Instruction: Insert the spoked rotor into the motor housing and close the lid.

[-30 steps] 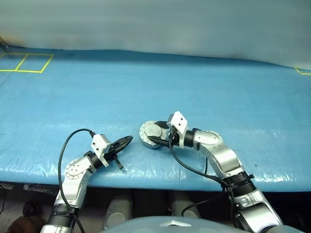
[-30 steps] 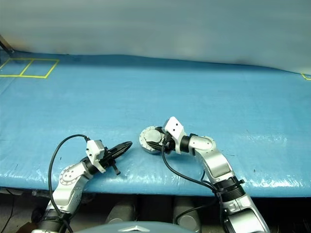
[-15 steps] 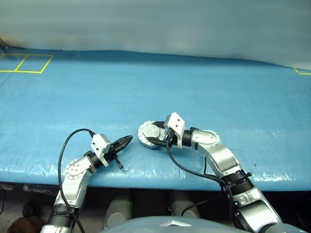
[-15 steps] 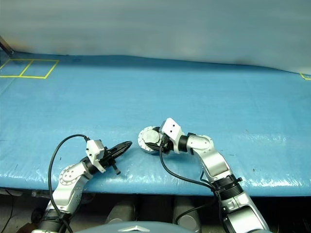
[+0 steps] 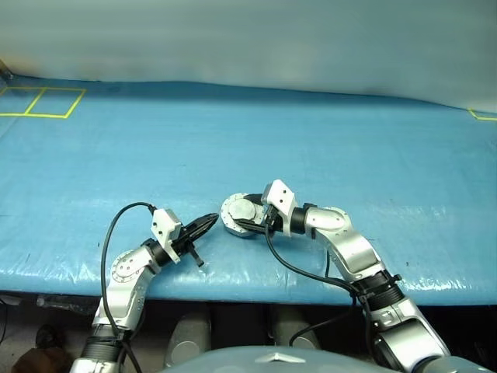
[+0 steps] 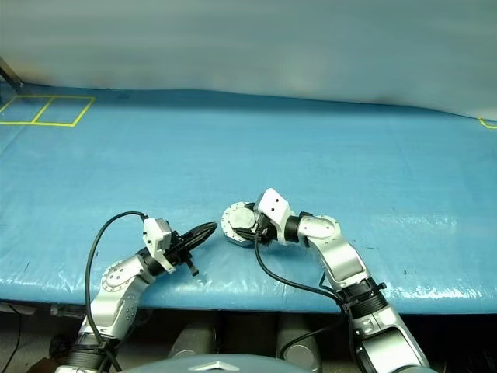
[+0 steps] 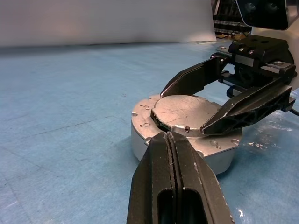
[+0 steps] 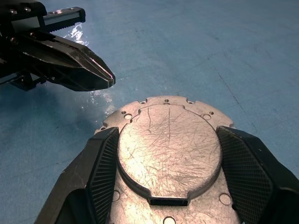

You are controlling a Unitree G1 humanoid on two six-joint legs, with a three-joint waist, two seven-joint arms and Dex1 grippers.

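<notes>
The motor housing (image 5: 231, 228) sits on the blue table near the front edge. Its lid (image 8: 168, 144) lies flat and closed on top, plain scratched grey face up. My right gripper (image 8: 168, 133) reaches in from the right, its two black fingers (image 7: 187, 79) pressed against opposite sides of the lid's raised disc. My left gripper (image 7: 169, 137) is shut with nothing in it. It points level at the housing's left side, a short gap away. The spoked rotor is out of view.
The blue sheet on the table (image 5: 248, 140) stretches far back to a pale wall. Yellow tape squares (image 5: 43, 101) mark the far left corner, and a yellow mark (image 5: 483, 115) the far right. The table's front edge (image 5: 256, 291) runs just behind both wrists.
</notes>
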